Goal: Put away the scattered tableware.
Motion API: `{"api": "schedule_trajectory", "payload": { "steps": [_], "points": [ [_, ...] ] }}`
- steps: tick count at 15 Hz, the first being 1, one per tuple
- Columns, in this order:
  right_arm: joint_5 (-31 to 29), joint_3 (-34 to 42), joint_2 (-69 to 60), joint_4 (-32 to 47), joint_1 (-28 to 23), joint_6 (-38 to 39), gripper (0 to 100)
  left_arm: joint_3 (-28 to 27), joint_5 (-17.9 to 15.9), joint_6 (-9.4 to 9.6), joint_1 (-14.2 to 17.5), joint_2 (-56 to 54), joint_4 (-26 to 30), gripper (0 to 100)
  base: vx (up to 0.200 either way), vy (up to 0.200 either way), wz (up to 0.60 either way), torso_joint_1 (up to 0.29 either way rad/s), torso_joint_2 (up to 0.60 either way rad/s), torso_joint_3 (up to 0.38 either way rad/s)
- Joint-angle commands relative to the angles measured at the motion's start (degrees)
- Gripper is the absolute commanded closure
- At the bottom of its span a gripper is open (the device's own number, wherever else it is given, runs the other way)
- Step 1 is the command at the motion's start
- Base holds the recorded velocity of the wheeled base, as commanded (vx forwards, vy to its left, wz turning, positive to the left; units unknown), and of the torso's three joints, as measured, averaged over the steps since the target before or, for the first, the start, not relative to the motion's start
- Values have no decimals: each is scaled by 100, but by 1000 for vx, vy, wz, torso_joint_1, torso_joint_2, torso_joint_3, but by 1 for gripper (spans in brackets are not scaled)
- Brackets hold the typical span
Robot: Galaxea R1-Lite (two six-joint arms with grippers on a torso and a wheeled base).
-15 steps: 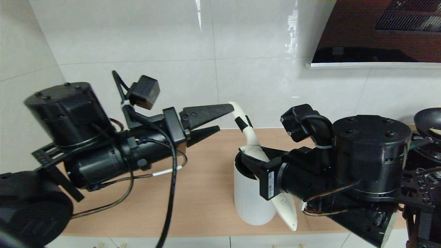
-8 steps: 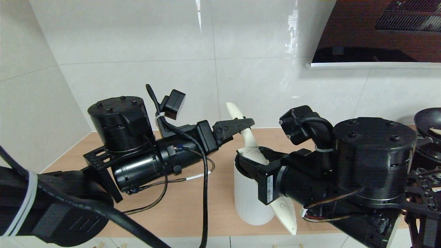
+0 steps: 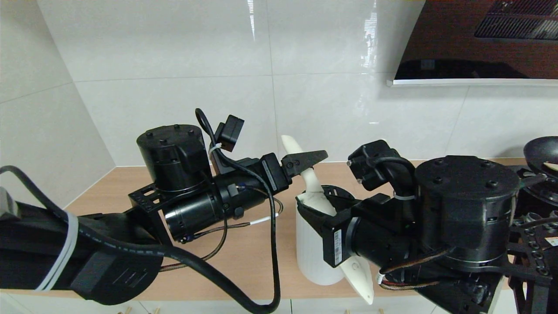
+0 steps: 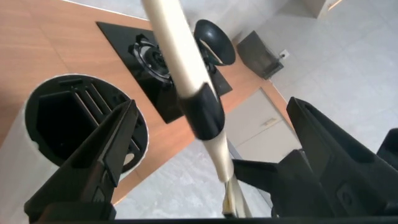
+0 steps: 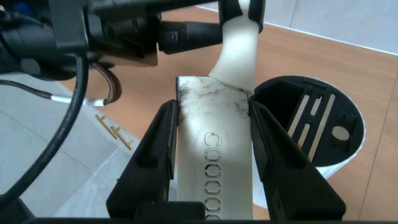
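Note:
A white kitchen knife (image 3: 307,178) with a black band on its handle stands tilted, its blade (image 5: 214,149) clamped flat between the fingers of my right gripper (image 3: 326,210). It hangs at the rim of a white utensil holder (image 3: 310,248) on the wooden counter, with the blade tip (image 3: 364,283) down in front of the holder. My left gripper (image 3: 310,168) is open, its fingers (image 4: 109,155) standing apart on either side of the knife handle (image 4: 186,81) near the black band. The holder's dark divided inside (image 5: 311,118) is open to view.
A black cooktop (image 4: 149,56) with a dark pan (image 3: 540,152) sits on the counter to the right. A range hood (image 3: 479,39) hangs at the upper right. Tiled wall closes the back and left. Bare counter (image 3: 253,244) lies left of the holder.
My left arm has swung right and down, bringing its open fingers around the knife handle. The right gripper and knife have barely moved.

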Motion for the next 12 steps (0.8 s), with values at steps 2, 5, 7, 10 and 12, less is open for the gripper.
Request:
{"api": "schedule_trajectory", "payload": {
  "steps": [2, 5, 7, 10, 12],
  "points": [
    [5, 10, 35, -2, 21, 1, 100, 0, 6, -3, -12, -12, -3, 100, 0, 0, 0, 0, 0, 0],
    [-3, 19, 35, 6, 56, 1, 100, 0, -3, 32, -20, 5, -3, 100, 0, 0, 0, 0, 0, 0],
    [-3, 37, 18, -2, 65, 1, 100, -9, -3, 32, -20, 67, -3, 100, 0, 0, 0, 0, 0, 0],
    [-12, 54, 9, -2, 74, 1, 100, -36, -3, 32, -20, 32, -3, 100, 0, 0, 0, 0, 0, 0],
    [-12, 54, 0, -2, 74, 1, 100, -36, 6, 23, -20, 14, -29, 100, 0, 0, 0, 0, 0, 0]
  ]
}}
